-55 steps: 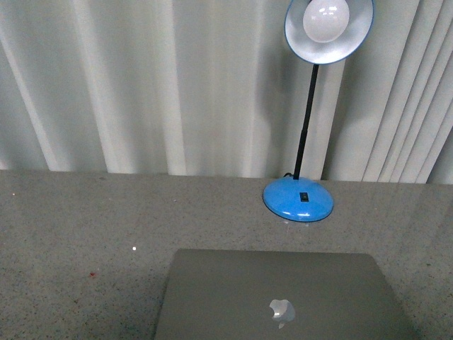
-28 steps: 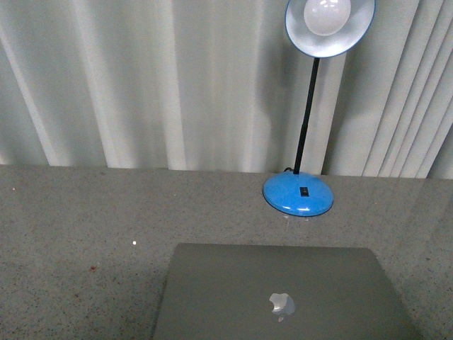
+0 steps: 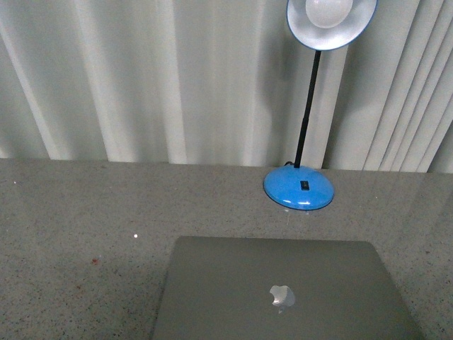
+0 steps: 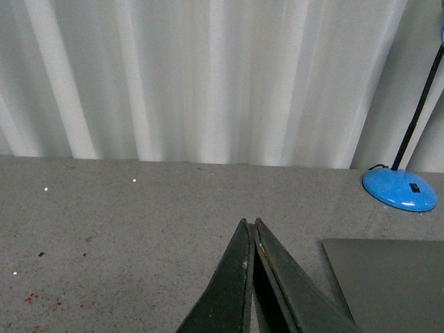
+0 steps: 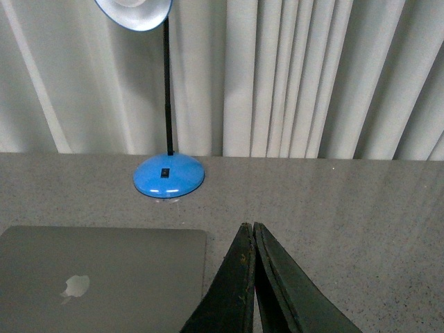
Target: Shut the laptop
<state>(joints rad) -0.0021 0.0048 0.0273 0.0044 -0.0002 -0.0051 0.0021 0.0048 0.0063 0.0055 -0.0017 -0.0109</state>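
Observation:
The laptop (image 3: 283,290) lies on the grey table at the near edge of the front view. Its grey lid faces up with the shiny apple logo (image 3: 282,296) showing; the keys and screen are hidden. The lid also shows in the right wrist view (image 5: 97,277) and a corner of it in the left wrist view (image 4: 392,277). Neither arm shows in the front view. My left gripper (image 4: 250,223) is shut and empty, above bare table beside the laptop. My right gripper (image 5: 248,226) is shut and empty, beside the laptop's other side.
A blue desk lamp stands behind the laptop, with a round base (image 3: 298,189), a black stem and a white shade (image 3: 330,21) turned towards me. It shows in the left wrist view (image 4: 399,189) and the right wrist view (image 5: 168,174). White vertical blinds (image 3: 141,78) close off the table's far edge.
The front view has shifted slightly: the laptop lid shows a little higher and more of it is in frame, and the lamp shade sits higher.

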